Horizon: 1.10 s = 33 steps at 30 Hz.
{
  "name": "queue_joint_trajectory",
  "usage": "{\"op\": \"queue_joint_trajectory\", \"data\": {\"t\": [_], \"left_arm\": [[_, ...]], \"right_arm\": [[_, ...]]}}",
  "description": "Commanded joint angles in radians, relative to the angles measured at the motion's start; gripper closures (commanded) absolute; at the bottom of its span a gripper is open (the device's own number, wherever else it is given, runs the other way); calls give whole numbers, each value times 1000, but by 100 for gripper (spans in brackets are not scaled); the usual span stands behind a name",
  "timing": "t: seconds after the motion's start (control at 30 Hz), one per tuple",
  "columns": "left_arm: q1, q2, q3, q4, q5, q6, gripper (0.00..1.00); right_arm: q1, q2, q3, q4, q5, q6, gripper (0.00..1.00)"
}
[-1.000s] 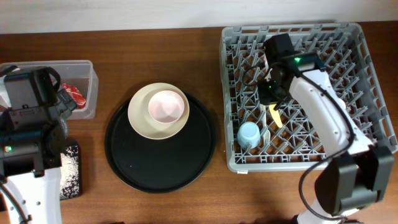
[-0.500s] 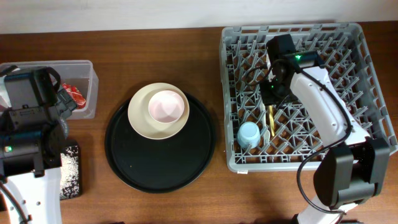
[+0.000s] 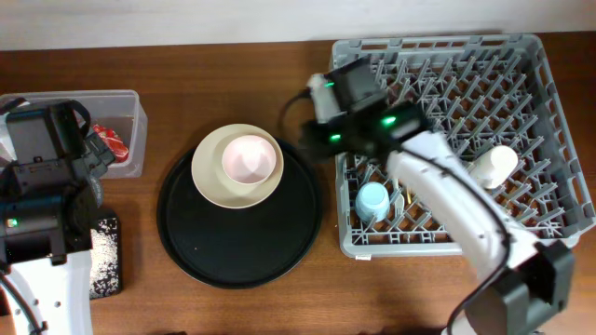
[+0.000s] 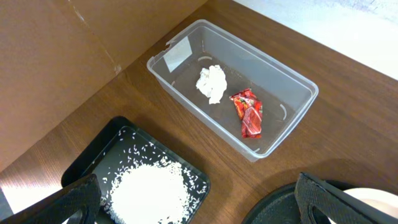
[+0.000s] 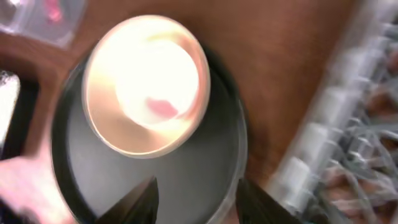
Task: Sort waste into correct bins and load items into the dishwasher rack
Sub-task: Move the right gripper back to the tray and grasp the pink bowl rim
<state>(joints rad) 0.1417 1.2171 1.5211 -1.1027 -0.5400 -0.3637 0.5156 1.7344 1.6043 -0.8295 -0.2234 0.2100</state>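
Counter (image 3: 233, 84) layout, left to right: tub (image 4: 186, 78) and bin (image 4: 93, 165), tray (image 3: 242, 247), rack (image 3: 549, 74).
Tissue (image 4: 212, 83) and wrapper (image 4: 249, 113) lie in tub; bin with grains (image 4: 149, 191) sits before it; bowl (image 3: 250, 158) on plate (image 3: 209, 181) on tray's back; rack holds front cup (image 3: 372, 200) and, further right, side cup (image 3: 494, 166).

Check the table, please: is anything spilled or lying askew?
Nothing spilled: the rice lies inside the black bin, the tissue and red wrapper inside the clear tub. Only the white cup seems to lean sideways in the rack.

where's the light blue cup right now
In the overhead view the light blue cup sits in the large grey plastic dishwasher rack, at its near left corner, just left of the yellow plastic fork.
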Motion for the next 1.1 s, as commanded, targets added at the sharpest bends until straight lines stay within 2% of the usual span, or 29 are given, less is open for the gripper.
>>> {"op": "queue_joint_trajectory", "data": {"t": [0.0, 0.07, 0.2, 0.3, 0.57, 0.7, 0.73, 0.87, 1.07], "left_arm": [[3, -6, 8, 1, -14, -14, 1], [3, -6, 8, 1, -14, -14, 1], [3, -6, 8, 1, -14, -14, 1], [3, -6, 8, 1, -14, -14, 1], [3, -6, 8, 1, -14, -14, 1], [3, -6, 8, 1, -14, -14, 1], [3, -6, 8, 1, -14, -14, 1], [3, -6, 8, 1, -14, -14, 1], [3, -6, 8, 1, -14, -14, 1]], "right_arm": [[95, 95, 6, 65, 209, 142, 56], [132, 175, 6, 121, 266, 166, 56], [152, 334, 6, 253, 261, 167, 56], [152, 382, 6, 274, 261, 190, 56], [164, 391, 22, 304, 267, 188, 56], [166, 336, 76, 223, 278, 189, 56], [169, 336, 76, 210, 246, 193, 59], [199, 386, 55, 202, 243, 272, 61], [198, 415, 55, 220, 265, 280, 60]]}}
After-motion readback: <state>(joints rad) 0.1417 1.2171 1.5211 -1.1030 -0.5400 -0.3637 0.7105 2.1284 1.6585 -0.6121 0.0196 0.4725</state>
